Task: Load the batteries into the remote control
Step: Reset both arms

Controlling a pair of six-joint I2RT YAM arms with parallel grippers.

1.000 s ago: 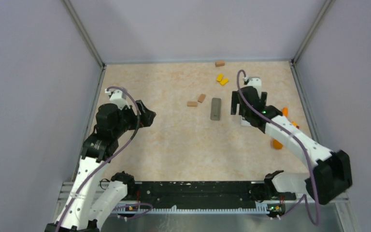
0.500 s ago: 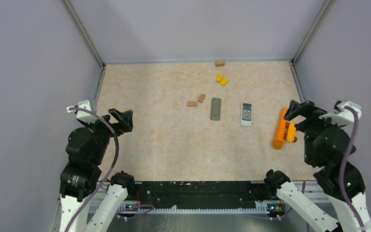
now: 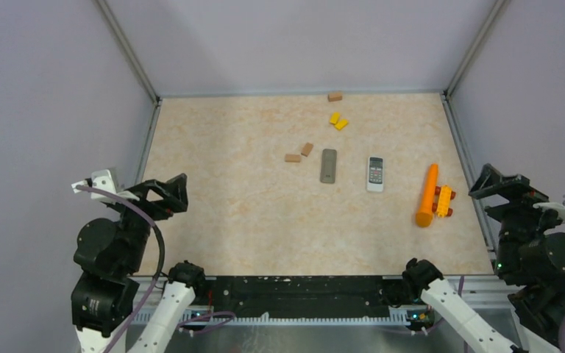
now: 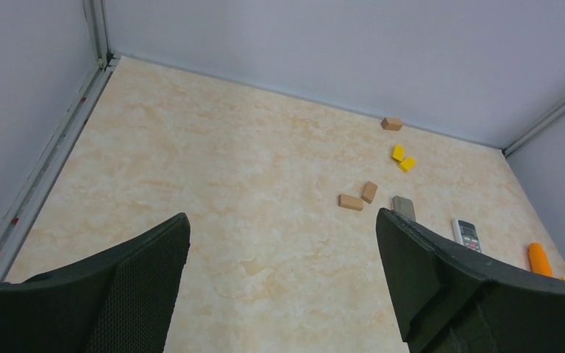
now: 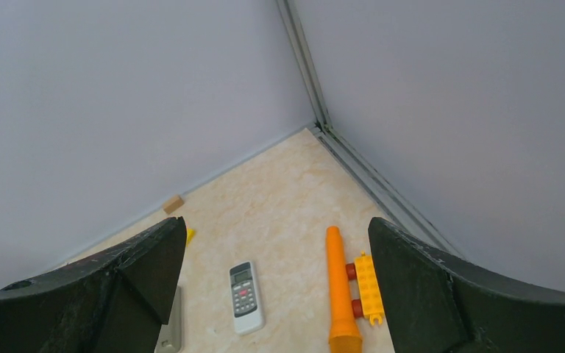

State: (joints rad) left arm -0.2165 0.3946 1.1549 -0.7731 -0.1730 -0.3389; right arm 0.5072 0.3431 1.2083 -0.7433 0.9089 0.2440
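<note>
Both your pincers gape wide and hold nothing: left gripper (image 3: pixel 175 194) by the left wall (image 3: pixel 44 110), right gripper (image 3: pixel 487 184) by the right wall (image 3: pixel 537 95). The remote (image 3: pixel 375 173) lies face up right of centre, between a grey bar (image 3: pixel 328 165) and an orange stick (image 3: pixel 427 195), with bare table (image 3: pixel 228 184) around it. A second ago the right gripper stood at the remote.

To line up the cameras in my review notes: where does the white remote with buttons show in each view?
Top external: the white remote lies right of centre on the table.
Left wrist: the remote is at the far right, below mid-height.
Right wrist: the remote is at bottom centre.
Shared landmark: the orange stick, just right of it in all three views.
</note>
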